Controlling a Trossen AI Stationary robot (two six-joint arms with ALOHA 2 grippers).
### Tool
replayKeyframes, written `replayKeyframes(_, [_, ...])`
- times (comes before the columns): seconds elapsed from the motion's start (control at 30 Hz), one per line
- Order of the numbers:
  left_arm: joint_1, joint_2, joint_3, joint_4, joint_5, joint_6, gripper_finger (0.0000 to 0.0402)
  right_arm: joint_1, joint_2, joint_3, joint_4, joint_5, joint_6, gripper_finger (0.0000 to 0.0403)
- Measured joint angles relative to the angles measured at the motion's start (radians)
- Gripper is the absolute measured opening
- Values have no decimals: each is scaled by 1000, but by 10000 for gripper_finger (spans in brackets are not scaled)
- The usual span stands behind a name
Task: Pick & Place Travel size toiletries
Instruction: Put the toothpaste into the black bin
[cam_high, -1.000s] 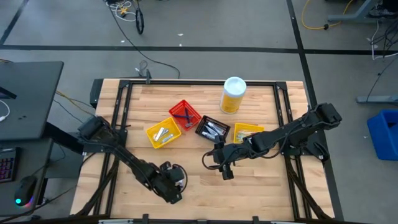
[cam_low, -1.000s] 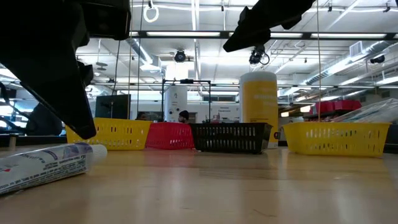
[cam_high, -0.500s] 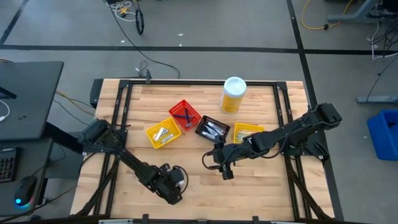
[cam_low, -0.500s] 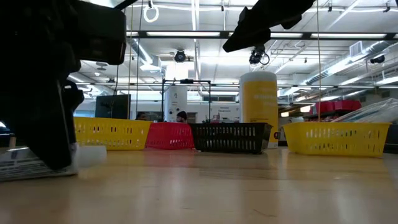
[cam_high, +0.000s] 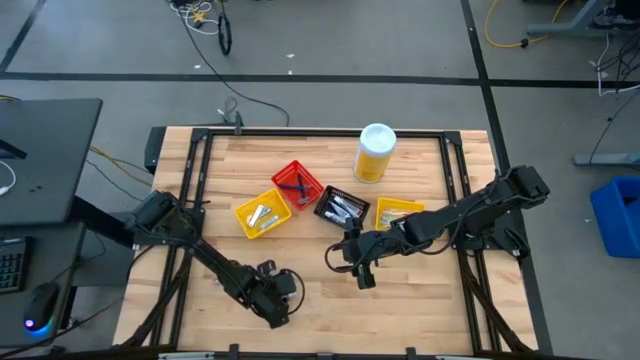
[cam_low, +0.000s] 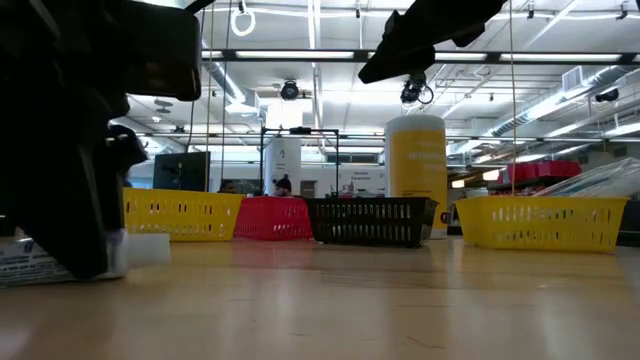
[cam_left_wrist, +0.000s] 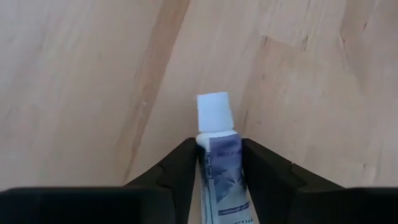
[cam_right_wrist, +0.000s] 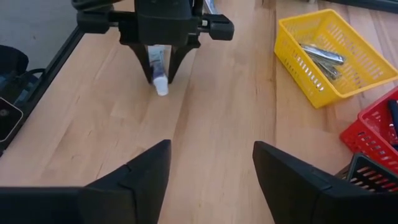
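Since a sec ago the left gripper (cam_left_wrist: 219, 171) has come down over the tube (cam_left_wrist: 219, 162) lying on the wood near the table's (cam_high: 420, 300) front edge, and its fingers (cam_left_wrist: 180, 171) have narrowed from wide apart to flanking the tube body, touching or nearly so; can't yet call it a firm clamp. White cap pokes out past the tips. Right gripper (cam_right_wrist: 211, 168) hangs w/ fingers spread, holding nothing, mid-table near the black bin (cam_high: 341, 207), facing the left one. Handling, my guess: tube is light, soft-walled, glossy, so it'll squash and may slip; best taken across the body just behind the cap shoulder, where it's stiffest, w/ modest squeeze. Yellow bin (cam_right_wrist: 329, 53) already has silvery items.
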Motion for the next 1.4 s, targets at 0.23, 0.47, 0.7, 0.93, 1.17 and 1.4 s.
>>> replayKeyframes(0.23, [27,-8,-2,4,15,10,96,0,-1,0,-24,0,24,257])
replayKeyframes(0.47, [94,-66,-5,-13,-14,73,84,0,-49,0,-200,21,83,264])
replayKeyframes(0.7, [264,-150,-4,77,-14,368,94,2,-97,0,-470,52,266,252])
replayKeyframes(0.93, [479,-163,-4,372,110,869,96,2,-111,0,-583,44,363,238])
replayKeyframes(1.17, [686,-149,-2,510,242,1008,96,2,-111,0,-584,51,363,238])
replayKeyframes(1.4, [788,-83,-4,514,317,1052,96,2,-111,0,-584,104,345,243])
